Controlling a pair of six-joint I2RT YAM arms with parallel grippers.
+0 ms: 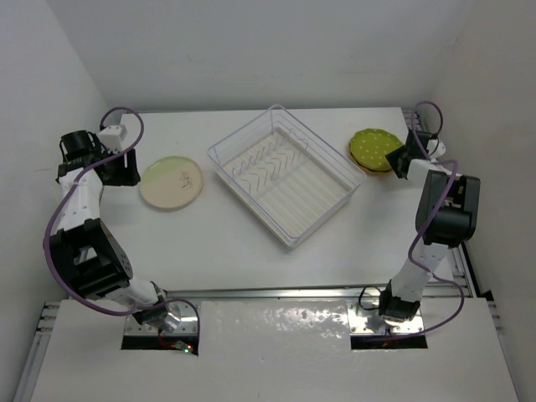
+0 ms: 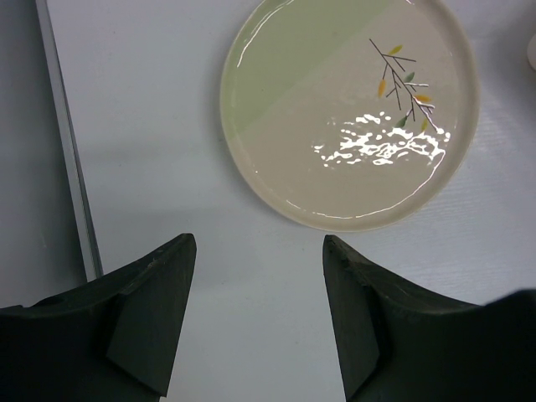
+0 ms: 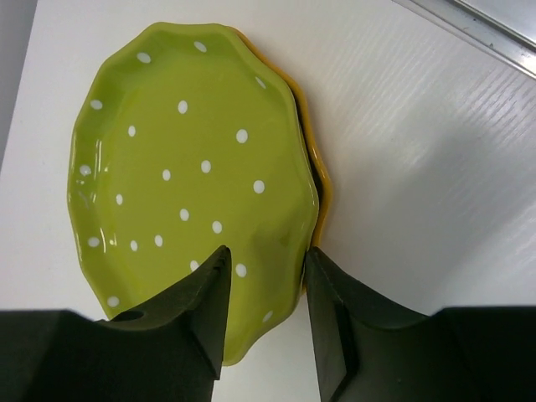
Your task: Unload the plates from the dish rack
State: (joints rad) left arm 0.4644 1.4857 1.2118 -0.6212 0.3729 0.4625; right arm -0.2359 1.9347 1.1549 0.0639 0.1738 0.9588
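White table (image 1: 209,243), dish rack (image 1: 285,172), green-and-cream plate (image 1: 172,182), stacked dotted plates (image 1: 374,147)

white dots speckle the olive-green plate (image 3: 193,167).

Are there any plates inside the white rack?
No, the dish rack is bare inside; the green-and-cream plate and the dotted green plate lie outside it.

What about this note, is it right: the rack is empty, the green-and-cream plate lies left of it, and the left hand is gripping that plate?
Not quite. The left hand is not gripping the plate: the left wrist view shows it open over the table, short of the plate's rim. The rest holds: the rack is empty and the plate lies left of it.
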